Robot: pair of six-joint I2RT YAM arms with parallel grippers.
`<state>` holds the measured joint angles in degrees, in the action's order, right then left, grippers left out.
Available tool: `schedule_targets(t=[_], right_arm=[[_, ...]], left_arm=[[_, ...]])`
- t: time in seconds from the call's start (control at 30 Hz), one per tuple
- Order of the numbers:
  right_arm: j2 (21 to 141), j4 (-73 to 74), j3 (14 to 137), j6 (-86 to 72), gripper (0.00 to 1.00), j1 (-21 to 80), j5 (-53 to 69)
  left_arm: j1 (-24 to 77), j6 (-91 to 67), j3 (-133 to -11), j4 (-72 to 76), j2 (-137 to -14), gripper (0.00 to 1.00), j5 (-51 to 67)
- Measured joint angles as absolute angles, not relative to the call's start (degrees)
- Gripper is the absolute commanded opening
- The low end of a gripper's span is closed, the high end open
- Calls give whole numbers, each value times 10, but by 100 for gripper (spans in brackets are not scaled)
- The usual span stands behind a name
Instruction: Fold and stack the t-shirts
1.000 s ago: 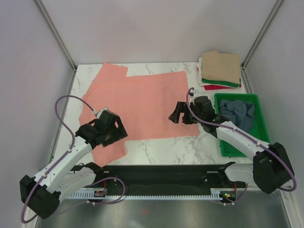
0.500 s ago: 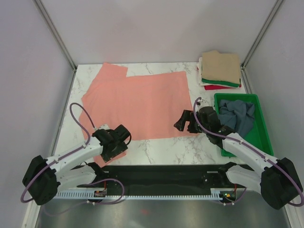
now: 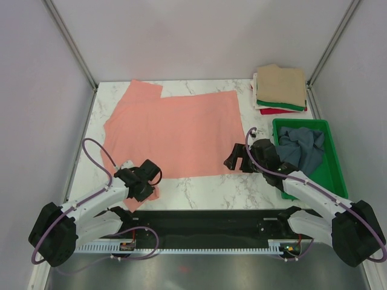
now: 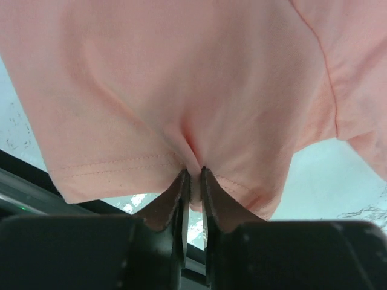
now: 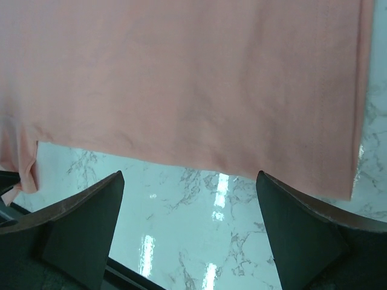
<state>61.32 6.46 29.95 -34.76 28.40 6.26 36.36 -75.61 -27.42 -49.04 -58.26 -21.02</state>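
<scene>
Probably to fold the soft salmon-pink cloth t-shirt (image 3: 175,130), the left gripper (image 4: 193,172) pinched its near hem tight, while the right gripper (image 5: 187,181) hung wide open, empty.

Twin arms of one build: the left arm (image 3: 91,202) and right arm (image 3: 311,188) wear smooth white shells on their links, with bulky black housings at every joint and a rounded black shoulder (image 3: 51,235) at each base. A thin purple cable (image 3: 85,150) loops free of each arm and runs back along it. From the wrist cameras, the left fingers (image 4: 166,205) are dark, tapering blades with pale inner faces. The right fingers (image 5: 78,226) are matte charcoal wedges, broad at the root.
</scene>
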Motion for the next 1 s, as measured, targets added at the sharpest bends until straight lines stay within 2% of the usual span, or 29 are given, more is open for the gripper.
schedule_targets(t=[0.1,0.17,0.43,0.53,0.63,0.7,0.73,0.83,0.87,0.93,1.0], right_arm=[[614,74,293,-361,98,284,21],[615,83,286,-379,96,283,-23],[628,75,227,-458,80,258,-123],[647,53,225,-476,68,245,-136],[666,32,225,-487,44,240,-140],[675,26,225,-493,36,239,-138],[676,26,225,-495,27,239,-136],[672,35,221,-496,16,238,-134],[667,41,221,-496,8,238,-134],[648,58,220,-493,0,238,-134],[623,78,220,-490,0,238,-134]], left_arm=[[363,-748,-273,-478,-582,6,-211],[363,-739,-273,-468,-582,2,-211],[363,-712,-250,-441,-537,2,-209],[363,-702,-244,-435,-522,2,-208],[363,-694,-241,-428,-515,2,-204],[363,-690,-240,-427,-509,2,-204],[363,-689,-240,-427,-505,2,-203],[363,-684,-240,-427,-485,2,-195],[363,-682,-240,-429,-477,2,-193],[363,-679,-241,-433,-455,2,-189],[363,-674,-251,-447,-441,2,-187]])
